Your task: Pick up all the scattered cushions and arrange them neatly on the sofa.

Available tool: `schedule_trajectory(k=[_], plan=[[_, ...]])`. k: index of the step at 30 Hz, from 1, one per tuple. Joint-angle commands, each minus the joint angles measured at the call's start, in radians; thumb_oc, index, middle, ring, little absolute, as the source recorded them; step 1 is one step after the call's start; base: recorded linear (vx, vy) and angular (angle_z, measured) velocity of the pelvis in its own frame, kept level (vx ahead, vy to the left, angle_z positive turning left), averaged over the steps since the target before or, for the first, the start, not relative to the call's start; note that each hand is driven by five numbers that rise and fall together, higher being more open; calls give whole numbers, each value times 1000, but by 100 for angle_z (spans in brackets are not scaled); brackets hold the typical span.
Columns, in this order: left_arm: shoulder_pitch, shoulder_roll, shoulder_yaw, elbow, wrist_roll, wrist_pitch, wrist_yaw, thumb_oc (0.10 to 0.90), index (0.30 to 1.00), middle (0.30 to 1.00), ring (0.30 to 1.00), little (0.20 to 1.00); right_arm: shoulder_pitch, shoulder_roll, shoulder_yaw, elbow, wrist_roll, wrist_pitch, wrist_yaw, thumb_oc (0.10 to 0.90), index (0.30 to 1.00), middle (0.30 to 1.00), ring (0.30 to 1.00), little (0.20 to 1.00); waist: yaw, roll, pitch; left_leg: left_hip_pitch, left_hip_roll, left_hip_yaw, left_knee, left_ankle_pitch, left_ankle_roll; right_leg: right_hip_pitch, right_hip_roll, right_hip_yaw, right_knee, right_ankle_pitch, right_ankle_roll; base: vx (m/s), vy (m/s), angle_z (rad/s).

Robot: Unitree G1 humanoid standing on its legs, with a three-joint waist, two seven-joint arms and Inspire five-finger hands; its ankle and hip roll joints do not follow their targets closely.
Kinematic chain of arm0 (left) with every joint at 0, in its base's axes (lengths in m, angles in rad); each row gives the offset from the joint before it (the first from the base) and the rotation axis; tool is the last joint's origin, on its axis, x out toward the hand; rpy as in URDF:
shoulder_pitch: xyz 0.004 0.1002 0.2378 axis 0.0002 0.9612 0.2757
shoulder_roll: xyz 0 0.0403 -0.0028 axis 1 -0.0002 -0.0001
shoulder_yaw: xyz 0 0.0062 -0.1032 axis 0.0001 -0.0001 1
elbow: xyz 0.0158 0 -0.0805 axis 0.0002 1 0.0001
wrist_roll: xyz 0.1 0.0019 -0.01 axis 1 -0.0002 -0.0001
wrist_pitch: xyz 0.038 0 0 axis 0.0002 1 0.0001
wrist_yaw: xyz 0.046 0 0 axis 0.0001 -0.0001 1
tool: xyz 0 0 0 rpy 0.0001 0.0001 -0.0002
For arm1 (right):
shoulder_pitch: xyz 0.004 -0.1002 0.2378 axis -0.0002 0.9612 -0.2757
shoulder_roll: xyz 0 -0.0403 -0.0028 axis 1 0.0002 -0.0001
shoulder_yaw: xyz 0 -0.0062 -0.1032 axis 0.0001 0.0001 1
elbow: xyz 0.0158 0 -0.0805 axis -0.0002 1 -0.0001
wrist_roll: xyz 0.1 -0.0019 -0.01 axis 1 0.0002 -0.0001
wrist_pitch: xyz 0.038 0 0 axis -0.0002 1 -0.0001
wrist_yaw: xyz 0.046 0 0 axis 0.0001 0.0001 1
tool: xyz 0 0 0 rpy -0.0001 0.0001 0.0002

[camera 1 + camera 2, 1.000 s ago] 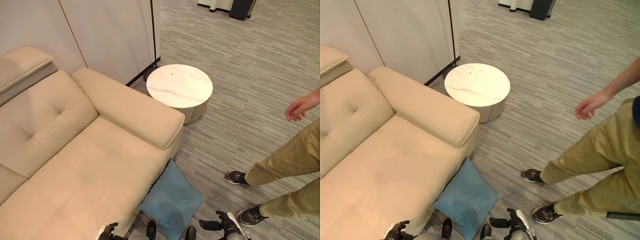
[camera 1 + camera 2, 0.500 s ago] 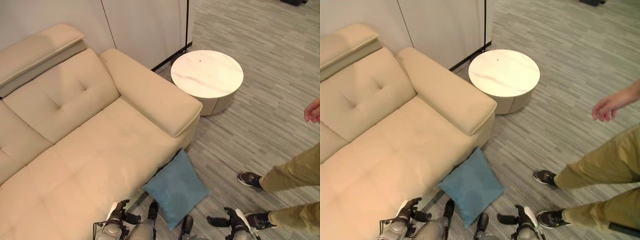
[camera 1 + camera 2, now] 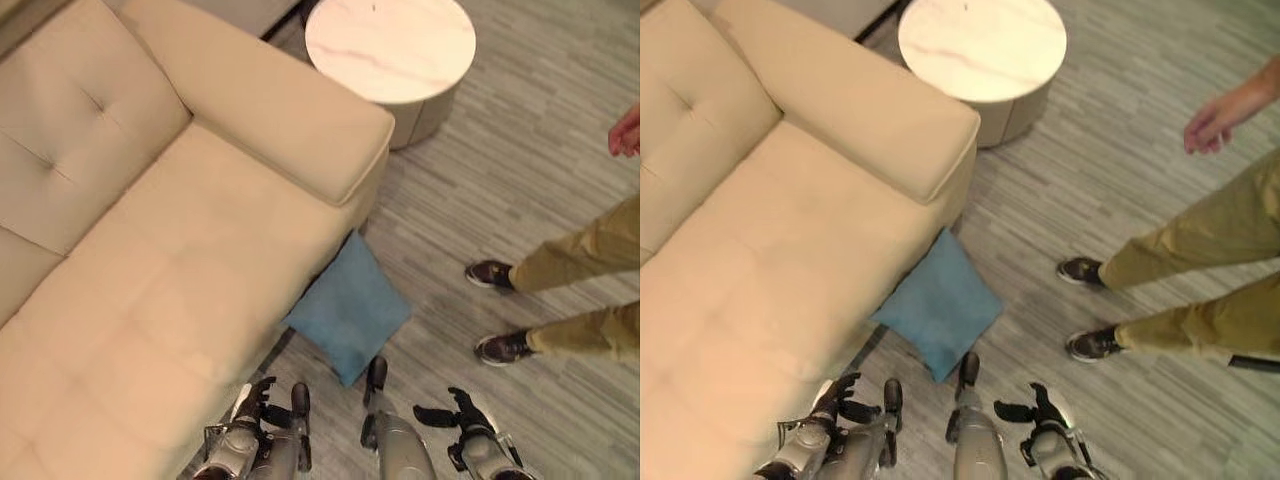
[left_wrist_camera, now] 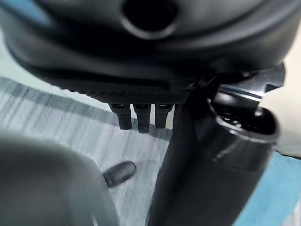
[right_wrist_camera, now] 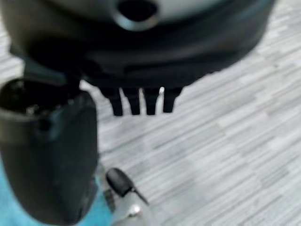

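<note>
Nearest to us, at the low edge of the head views, we see our two hands held low above the floor. Our left hand (image 3: 248,408) hangs just beside the front of the sofa, its fingers relaxed and spread, and it holds nothing. In its own wrist view the fingers (image 4: 138,116) point straight down to the grey floor, and a bit of blue shows at the edge. Our right hand (image 3: 462,425) is on the other side, over the bare floor, also with loose straight fingers and the thumb standing out to the side; it is empty too. In the right wrist view its fingers (image 5: 141,102) hang free above the striped floor.

Between the two hands and a little further lies the blue cushion (image 3: 348,309). It rests flat on the floor (image 3: 520,150), turned like a diamond, and one of its edges touches the base of the sofa just below the armrest. Neither hand touches it.

To the left the beige sofa (image 3: 150,250) spreads out, with a wide seat, a tufted back and a thick armrest (image 3: 290,115). No cushion lies on its seat.

On the right a person (image 3: 580,270) stands on the floor in khaki trousers and dark shoes, near the cushion but apart from it, with one hand (image 3: 1220,115) held out.

Farthest, past the armrest, stands a round white table (image 3: 390,48) with a marble-like top.
</note>
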State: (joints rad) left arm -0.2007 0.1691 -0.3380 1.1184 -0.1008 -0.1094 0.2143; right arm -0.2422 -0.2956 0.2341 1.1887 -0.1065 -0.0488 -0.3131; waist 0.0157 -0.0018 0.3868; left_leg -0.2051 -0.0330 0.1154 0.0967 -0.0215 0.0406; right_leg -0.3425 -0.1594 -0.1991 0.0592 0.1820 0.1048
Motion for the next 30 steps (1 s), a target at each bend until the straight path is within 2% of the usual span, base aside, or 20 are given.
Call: schedule_trajectory(k=[1, 2, 6, 11, 17, 18, 21, 24, 25, 26, 30], plan=[[29, 16, -2, -4, -15, -38, 45, 800, 900, 900, 900, 900, -11, -50, 26, -61, 32, -22, -62, 800, 900, 900, 900, 900, 39, 16, -13, -106, 14, -78, 5, -14, -31, 49, 8, -2, 150, -220, 8, -130, -47, -1], [18, 16, -16, -10, -8, -39, 52, 800, 900, 900, 900, 900, -16, -47, 25, -63, 41, -29, -73, 800, 900, 900, 900, 900, 44, 8, -10, -122, 8, -81, -3, -5, -35, 64, 20, -5, 110, -227, -2, -123, -83, -16], [-31, 22, -15, -77, -50, -62, 83, 800, 900, 900, 900, 900, -32, -49, 33, -70, 66, -41, -94, 800, 900, 900, 900, 900, 43, 11, 7, -183, 4, -92, -20, 33, -45, 30, 43, 3, 33, -191, -8, -73, -63, 3], [-103, 35, -37, -185, -80, -91, 133, 800, 900, 900, 900, 900, -56, -45, 45, -87, 86, -48, -122, 800, 900, 900, 900, 900, 26, 32, 41, -255, 4, -109, -24, 64, -56, -51, 49, -6, 12, -174, -16, -77, -32, 1], [-212, 74, -36, -344, -79, -127, 255, 800, 900, 900, 900, 900, -75, -55, 50, -133, 88, -72, -176, 800, 900, 900, 900, 900, 1, 57, 106, -351, 13, -104, -15, 91, -65, -167, 46, -13, 30, -164, -21, -69, -16, 2], [-234, 77, -39, -343, -68, -127, 276, 800, 900, 900, 900, 900, -82, -56, 54, -130, 89, -78, -186, 800, 900, 900, 900, 900, -3, 60, 111, -346, 17, -108, -16, 66, -71, -170, 50, -3, 36, -187, -16, 20, -16, -6], [-316, 84, -48, -325, -44, -115, 333, 800, 900, 900, 900, 900, -108, -55, 58, -103, 104, -89, -212, 800, 900, 900, 900, 900, -23, 61, 132, -387, 24, -94, -1, 66, -74, -221, 55, 11, 45, -180, -15, -16, 0, -16], [-336, 82, -51, -312, -42, -112, 340, 800, 900, 900, 900, 900, -116, -55, 61, -92, 109, -92, -219, 800, 900, 900, 900, 900, -28, 60, 133, -396, 24, -91, 1, 67, -74, -230, 56, 16, 44, -179, -15, -32, 0, -12], [-370, 76, -60, -296, -37, -106, 353, 800, 900, 900, 900, 900, -122, -55, 64, -80, 115, -95, -227, 800, 900, 900, 900, 900, -39, 57, 133, -428, 24, -79, 2, 94, -68, -262, 54, 15, 39, -152, -21, -4, -4, -7], [-391, 65, -72, -272, -32, -98, 359, 800, 900, 900, 900, 900, -130, -53, 69, -63, 124, -94, -229, 800, 900, 900, 900, 900, -45, 58, 133, -416, 26, -83, 0, 67, -75, -257, 61, 28, 42, -176, -17, -3, -4, -3], [-424, 46, -88, -240, -38, -90, 363, 800, 900, 900, 900, 900, -147, -52, 82, -42, 134, -94, -233, 800, 900, 900, 900, 900, -54, 57, 133, -424, 26, -81, 0, 66, -74, -267, 62, 33, 43, -177, -18, 19, -8, -2]])
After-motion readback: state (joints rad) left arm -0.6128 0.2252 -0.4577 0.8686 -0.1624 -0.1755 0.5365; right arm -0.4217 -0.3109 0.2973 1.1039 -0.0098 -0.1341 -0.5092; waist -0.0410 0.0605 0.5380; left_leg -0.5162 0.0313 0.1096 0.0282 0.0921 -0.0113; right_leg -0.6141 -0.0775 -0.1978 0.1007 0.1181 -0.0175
